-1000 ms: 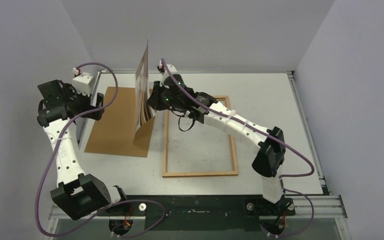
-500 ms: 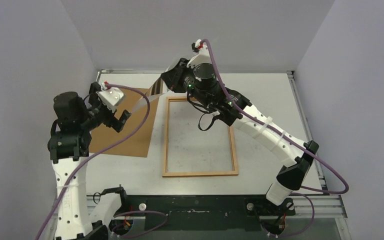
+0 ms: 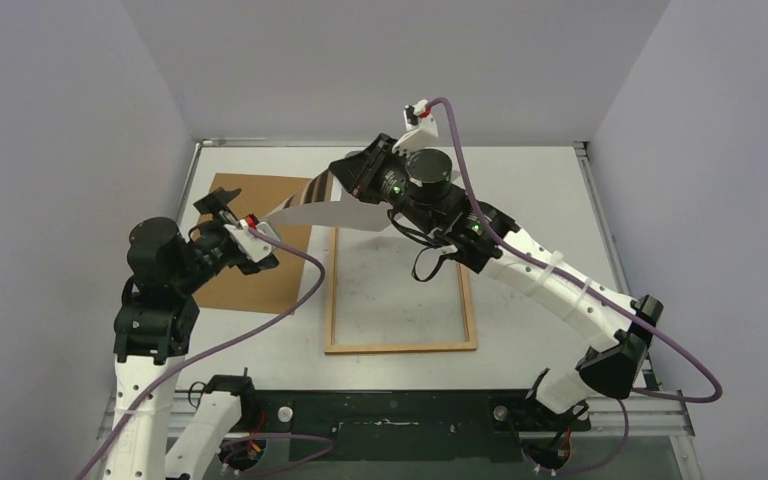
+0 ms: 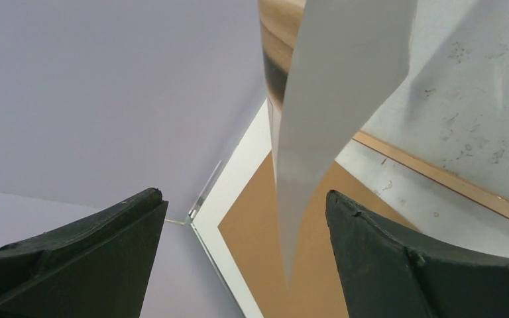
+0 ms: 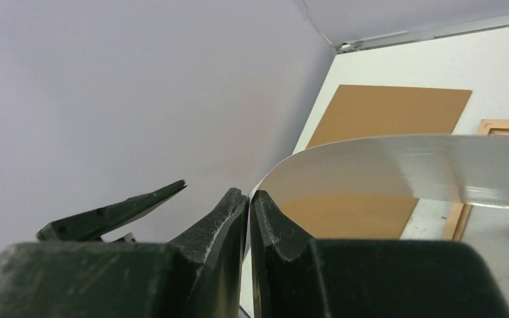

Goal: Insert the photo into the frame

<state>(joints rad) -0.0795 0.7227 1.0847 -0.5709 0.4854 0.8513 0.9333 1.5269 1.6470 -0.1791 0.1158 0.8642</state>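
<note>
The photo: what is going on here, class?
The right claw is shut on one edge of the photo, holding it curved in the air above the far left corner of the frame. The frame lies flat on the table, with nothing in it. The left claw is open at the photo's hanging end, not gripping it. A brown board lies left of the frame.

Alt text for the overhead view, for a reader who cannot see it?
The right hand pinches one edge of the photo, which sags white side up over the far end of the frame. The open left hand sits near its loose end, above a brown board.
</note>
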